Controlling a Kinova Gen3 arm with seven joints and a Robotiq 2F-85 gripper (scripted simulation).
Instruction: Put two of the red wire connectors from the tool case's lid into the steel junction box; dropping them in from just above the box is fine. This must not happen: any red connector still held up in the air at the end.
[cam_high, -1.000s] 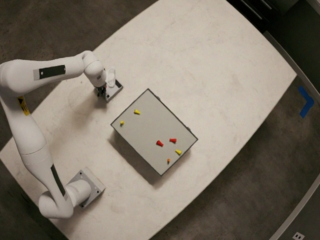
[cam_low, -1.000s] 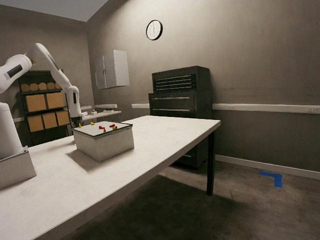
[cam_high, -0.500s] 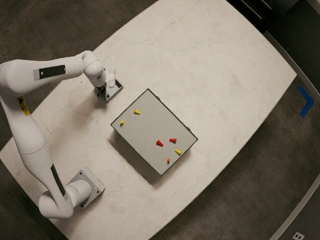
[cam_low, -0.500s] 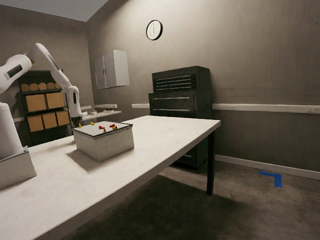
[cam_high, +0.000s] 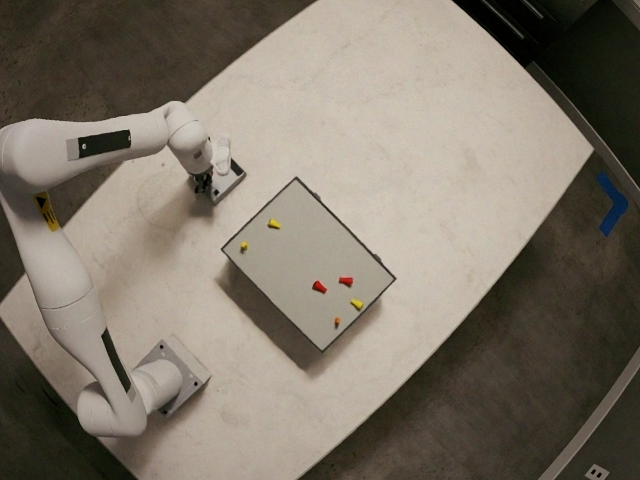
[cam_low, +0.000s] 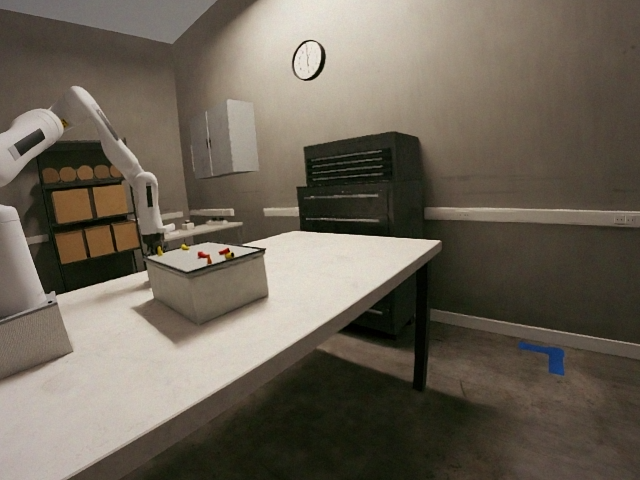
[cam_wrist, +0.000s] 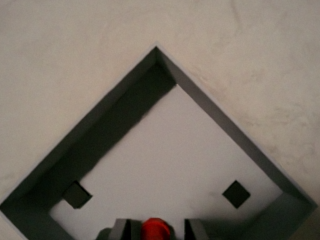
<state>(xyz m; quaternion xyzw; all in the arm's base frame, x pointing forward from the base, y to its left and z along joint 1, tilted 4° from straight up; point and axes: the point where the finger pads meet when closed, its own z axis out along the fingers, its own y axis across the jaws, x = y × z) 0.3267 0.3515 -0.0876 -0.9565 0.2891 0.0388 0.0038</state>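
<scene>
the black two-finger gripper (cam_wrist: 156, 231) has its fingers parted around a red wire connector (cam_wrist: 155, 229), over the square steel junction box (cam_wrist: 125, 107)

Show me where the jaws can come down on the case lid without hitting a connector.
The lid is bare across its middle, between the two yellow connectors at one end and the red pair. Crowded: the opposite corner, where the reds, a third yellow connector and an orange connector cluster.

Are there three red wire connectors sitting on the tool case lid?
No, the top view shows only two red wire connectors on the lid.
</scene>
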